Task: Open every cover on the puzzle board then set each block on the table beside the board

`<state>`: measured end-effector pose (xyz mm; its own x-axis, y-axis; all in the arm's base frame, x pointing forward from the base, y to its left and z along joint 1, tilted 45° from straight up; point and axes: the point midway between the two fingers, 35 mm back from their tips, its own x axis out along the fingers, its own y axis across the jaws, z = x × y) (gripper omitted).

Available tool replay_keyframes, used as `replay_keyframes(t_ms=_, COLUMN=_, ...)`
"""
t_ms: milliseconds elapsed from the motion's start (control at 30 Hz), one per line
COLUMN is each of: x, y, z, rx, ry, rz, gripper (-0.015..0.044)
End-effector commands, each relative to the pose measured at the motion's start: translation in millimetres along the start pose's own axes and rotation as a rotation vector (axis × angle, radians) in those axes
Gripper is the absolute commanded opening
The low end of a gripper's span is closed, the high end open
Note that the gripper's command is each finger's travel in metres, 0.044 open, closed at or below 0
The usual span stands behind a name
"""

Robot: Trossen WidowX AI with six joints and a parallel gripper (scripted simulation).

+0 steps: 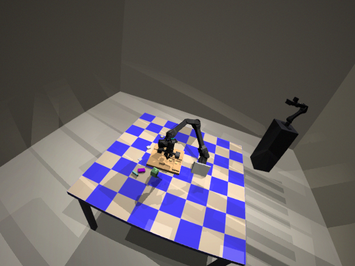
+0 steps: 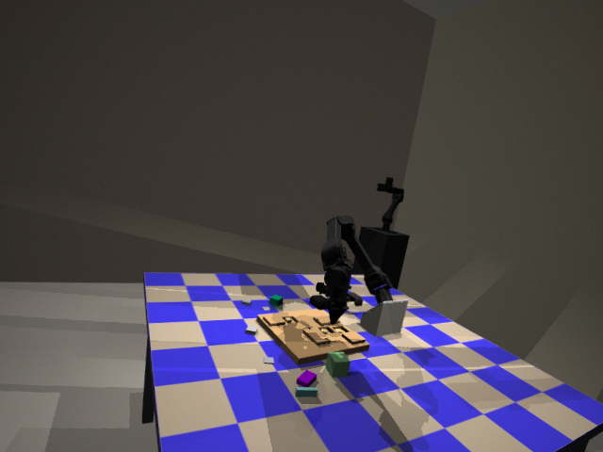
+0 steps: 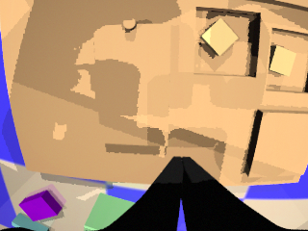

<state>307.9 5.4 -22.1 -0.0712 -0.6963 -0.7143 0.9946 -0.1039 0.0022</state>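
Green block (image 1: 154, 172) (image 2: 337, 363) (image 3: 110, 213) obstructs board's (image 1: 163, 166) (image 2: 299, 359) (image 3: 58, 156) near side; open space above wells.

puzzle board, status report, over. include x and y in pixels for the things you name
Gripper (image 1: 168, 157) (image 2: 334, 321) (image 3: 180, 165) shut, empty, over the board. Puzzle board (image 1: 156, 163) (image 2: 292, 343) (image 3: 43, 115): two yellow blocks (image 3: 219, 37) (image 3: 282, 61) in open wells. Green block (image 1: 154, 172) (image 2: 337, 363) (image 3: 108, 214) close beside board, possible obstacle.

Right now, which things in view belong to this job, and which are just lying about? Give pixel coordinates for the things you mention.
Part of the job:
- wooden puzzle board (image 1: 156, 163) (image 2: 300, 357) (image 3: 53, 154)
- two pale yellow blocks (image 3: 219, 37) in its wells
- closed tool (image 1: 168, 157) (image 2: 334, 321) (image 3: 180, 165)

Apparently just lying about:
- purple block (image 1: 141, 170) (image 2: 306, 378) (image 3: 40, 205)
- teal bar (image 1: 135, 173) (image 2: 306, 392) (image 3: 30, 223)
- green cube (image 1: 154, 172) (image 2: 337, 363) (image 3: 110, 213)
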Motion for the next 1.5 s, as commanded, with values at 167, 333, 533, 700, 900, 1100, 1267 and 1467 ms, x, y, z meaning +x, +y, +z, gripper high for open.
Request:
replay_keyframes(t_ms=167, x=0.2, y=-0.5, z=-0.6, rx=0.002, ry=0.001, rz=-0.004, gripper=0.0)
replay_keyframes(t_ms=333, x=0.7, y=-0.5, z=-0.7, rx=0.002, ry=0.001, rz=-0.004, gripper=0.0)
replay_keyframes(t_ms=533, x=5.6, y=-0.2, z=-0.9, rx=0.002, ry=0.001, rz=-0.003, gripper=0.0)
replay_keyframes(t_ms=700, x=10.7, y=0.1, z=-1.1, rx=0.002, ry=0.001, rz=-0.003, gripper=0.0)
replay_keyframes(t_ms=900, x=16.7, y=0.4, z=-1.3, rx=0.002, ry=0.002, rz=-0.003, gripper=0.0)
replay_keyframes(t_ms=1100, x=22.7, y=0.5, z=-1.4, rx=0.002, ry=0.002, rz=-0.003, gripper=0.0)
replay_keyframes(t_ms=1267, x=27.6, y=0.5, z=-1.4, rx=0.002, ry=0.001, rz=-0.003, gripper=0.0)
replay_keyframes(t_ms=1467, x=33.6, y=0.4, z=-1.4, rx=0.002, ry=0.001, rz=-0.003, gripper=0.0)
